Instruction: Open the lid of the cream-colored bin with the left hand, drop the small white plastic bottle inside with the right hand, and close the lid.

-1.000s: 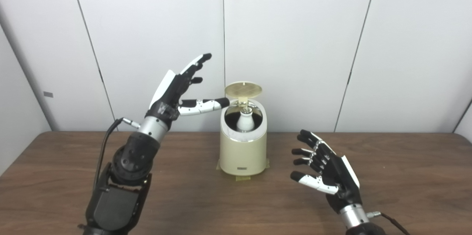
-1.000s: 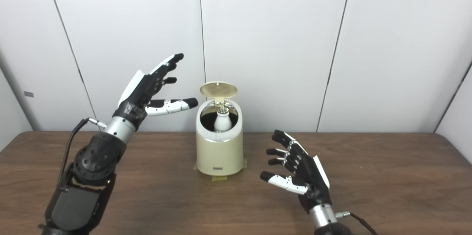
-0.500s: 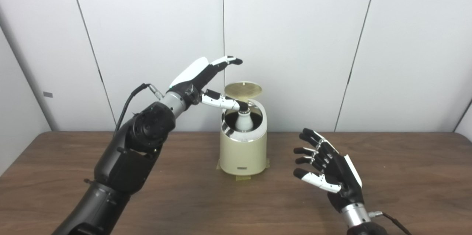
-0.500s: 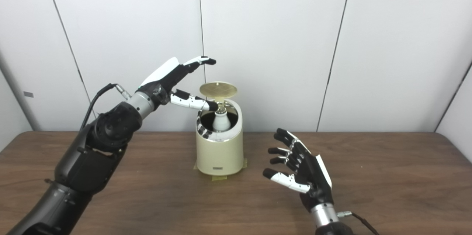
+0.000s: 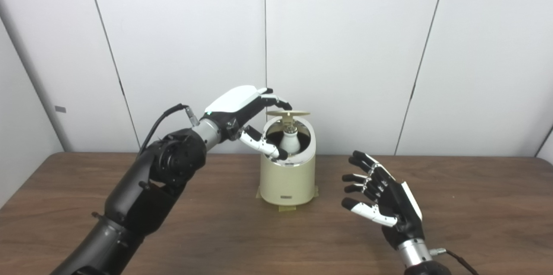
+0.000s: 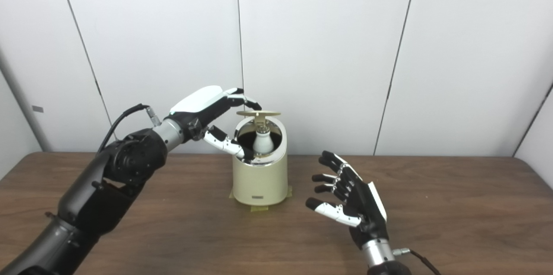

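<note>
Left eye view: bottle [image 5: 290,142] sits inside bin [image 5: 286,180], left hand [image 5: 247,110] fingers curled over lid [image 5: 288,113], holding nothing. Press lid flat, thumb clear of rim. Right hand [image 5: 386,204] spread, idle.

We see a dark wood-grain table [image 5: 129,180], smooth with a low sheen. The cream bin [image 5: 286,178] looks like matt plastic, with a glossy chrome-like ring at its mouth. The small bottle [image 5: 290,142] inside looks like smooth white plastic. Both the left hand [image 5: 244,109] and the right hand [image 5: 386,203] show glossy white and black plastic shells and bare metal wrists.
</note>
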Controlling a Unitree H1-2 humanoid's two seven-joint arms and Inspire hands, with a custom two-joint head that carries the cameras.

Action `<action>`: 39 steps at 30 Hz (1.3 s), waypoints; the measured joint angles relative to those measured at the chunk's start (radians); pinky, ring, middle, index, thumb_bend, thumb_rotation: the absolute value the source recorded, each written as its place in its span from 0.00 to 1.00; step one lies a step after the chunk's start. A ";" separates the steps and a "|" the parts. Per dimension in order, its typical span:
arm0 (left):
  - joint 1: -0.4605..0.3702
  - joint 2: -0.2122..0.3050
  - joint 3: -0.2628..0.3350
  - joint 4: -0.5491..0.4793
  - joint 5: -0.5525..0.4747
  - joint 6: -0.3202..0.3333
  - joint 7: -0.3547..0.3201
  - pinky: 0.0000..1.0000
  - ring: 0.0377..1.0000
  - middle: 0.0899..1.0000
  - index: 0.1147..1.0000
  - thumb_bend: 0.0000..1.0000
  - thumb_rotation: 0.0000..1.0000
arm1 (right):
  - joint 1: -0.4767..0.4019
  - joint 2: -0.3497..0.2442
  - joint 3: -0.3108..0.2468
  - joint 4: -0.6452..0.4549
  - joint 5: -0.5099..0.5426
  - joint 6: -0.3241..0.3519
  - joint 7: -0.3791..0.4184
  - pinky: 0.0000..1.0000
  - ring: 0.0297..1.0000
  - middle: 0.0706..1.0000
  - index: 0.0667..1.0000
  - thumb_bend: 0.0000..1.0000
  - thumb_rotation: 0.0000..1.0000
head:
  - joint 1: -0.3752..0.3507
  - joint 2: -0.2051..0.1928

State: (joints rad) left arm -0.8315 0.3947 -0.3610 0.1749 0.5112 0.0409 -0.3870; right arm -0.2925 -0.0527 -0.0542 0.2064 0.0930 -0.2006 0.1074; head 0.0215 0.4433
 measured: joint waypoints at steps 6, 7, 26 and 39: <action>0.026 0.005 0.000 -0.019 0.022 -0.024 -0.012 0.99 1.00 0.85 0.80 1.00 0.38 | 0.000 0.004 0.001 -0.003 -0.010 0.002 -0.010 0.58 0.64 0.81 0.80 0.91 0.24 | -0.006 0.005; 0.028 0.009 0.000 -0.026 0.024 -0.024 -0.017 1.00 1.00 0.85 0.80 0.99 0.37 | 0.000 0.005 0.001 -0.005 -0.013 0.004 -0.013 0.59 0.64 0.81 0.80 0.91 0.24 | -0.008 0.006; 0.085 0.038 -0.006 -0.135 0.111 -0.042 -0.061 1.00 1.00 0.82 0.78 1.00 0.32 | 0.000 0.006 0.015 -0.042 -0.024 0.038 -0.031 0.57 0.65 0.81 0.80 0.89 0.23 | -0.015 0.029; 0.106 0.025 -0.078 -0.137 0.261 -0.068 -0.056 1.00 1.00 0.86 0.84 0.98 0.36 | -0.001 0.011 0.022 -0.061 -0.018 0.051 -0.030 0.58 0.63 0.81 0.80 0.90 0.26 | -0.023 0.046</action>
State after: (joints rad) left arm -0.7257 0.4201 -0.4390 0.0384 0.7719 -0.0268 -0.4433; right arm -0.2940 -0.0421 -0.0321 0.1450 0.0749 -0.1491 0.0775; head -0.0015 0.4893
